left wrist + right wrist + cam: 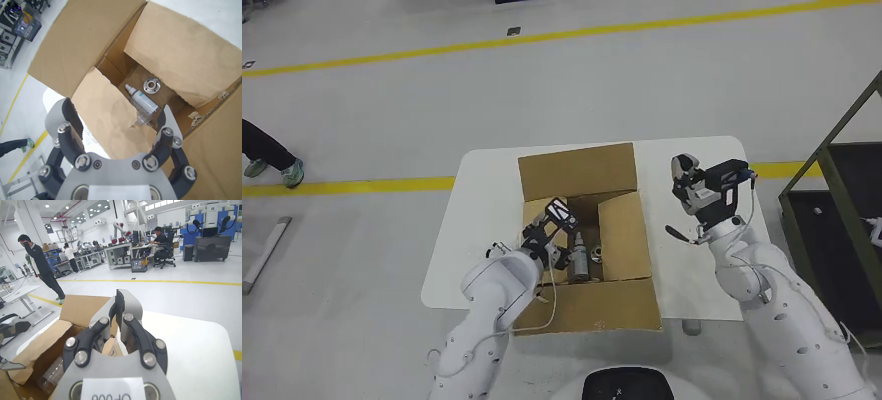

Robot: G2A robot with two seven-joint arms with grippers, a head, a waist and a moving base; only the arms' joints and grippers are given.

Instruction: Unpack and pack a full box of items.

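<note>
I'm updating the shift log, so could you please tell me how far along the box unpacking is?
Done: the box has its flaps open. In hand: nothing yet; the left gripper hangs open over the box, and the right gripper is shut and empty beside it. Still to do: the spray bottle, metal flange and clear plastic bottle lie inside, so unpacking looks unfinished, with repacking to follow.

You have a plain brown cardboard box (pixel 578 172) on a white counter (pixel 482 210). Inside it you can see a white spray bottle (pixel 140 97) with teal print on its label, a silver-grey metal flange (pixel 151 85), and a clear, colourless plastic bottle (pixel 143 118). Your left claw (pixel 115 106) and right claw (pixel 119 303) both pair black fingers with pale grey metal plates and shiny silver bolts. The floor (pixel 362 110) is light grey, crossed by yellow lines (pixel 542 38).
</note>
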